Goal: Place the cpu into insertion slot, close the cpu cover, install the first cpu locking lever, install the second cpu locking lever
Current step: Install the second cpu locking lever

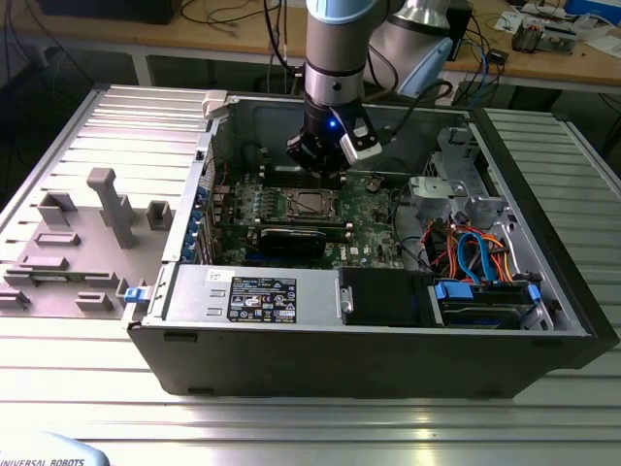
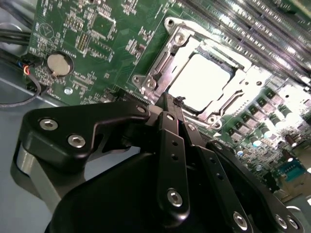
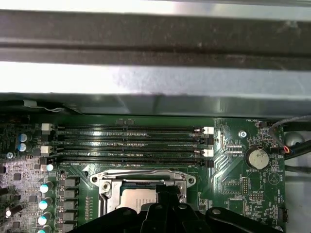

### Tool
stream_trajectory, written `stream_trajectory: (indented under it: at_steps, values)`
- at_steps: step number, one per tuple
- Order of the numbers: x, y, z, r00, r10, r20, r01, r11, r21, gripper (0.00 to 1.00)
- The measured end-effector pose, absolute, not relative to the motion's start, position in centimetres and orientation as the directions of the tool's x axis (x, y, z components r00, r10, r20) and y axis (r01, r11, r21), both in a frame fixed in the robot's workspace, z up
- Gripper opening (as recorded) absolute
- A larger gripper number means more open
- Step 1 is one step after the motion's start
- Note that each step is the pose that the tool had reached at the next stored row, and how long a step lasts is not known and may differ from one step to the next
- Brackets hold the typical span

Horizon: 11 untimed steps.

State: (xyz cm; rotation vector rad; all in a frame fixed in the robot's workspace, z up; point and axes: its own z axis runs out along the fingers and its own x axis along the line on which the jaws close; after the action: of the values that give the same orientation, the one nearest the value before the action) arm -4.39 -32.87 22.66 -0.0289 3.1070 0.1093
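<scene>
Ribbed metal table (image 1: 543, 408) under everything; wooden desk (image 1: 223, 34) at 12 o'clock, cluttered with cables (image 1: 218, 12), possibly electronics; grey moulded fixture tray (image 1: 87, 233) at 9 o'clock.

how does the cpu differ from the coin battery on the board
The cpu is square and pale silver, framed by the cpu cover; the coin battery is round, smaller, and sits bare in its holder. The pincer is close over the cpu, away from the battery. Both are flat and metallic.
</scene>
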Motion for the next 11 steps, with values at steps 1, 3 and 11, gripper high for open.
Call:
stream_trajectory:
  at_steps: [1,3,11]
  values:
    - [-4.39,-32.95,22.66,-0.999,-0.017,-0.033,-0.02,0.997,0.07,0.11]
    - [-4.39,-32.99,22.66,-0.999,-0.017,-0.033,-0.02,0.997,0.07,0.11]
    - [-4.39,-33.0,23.29,-0.999,-0.017,-0.033,-0.02,0.997,0.07,0.11]
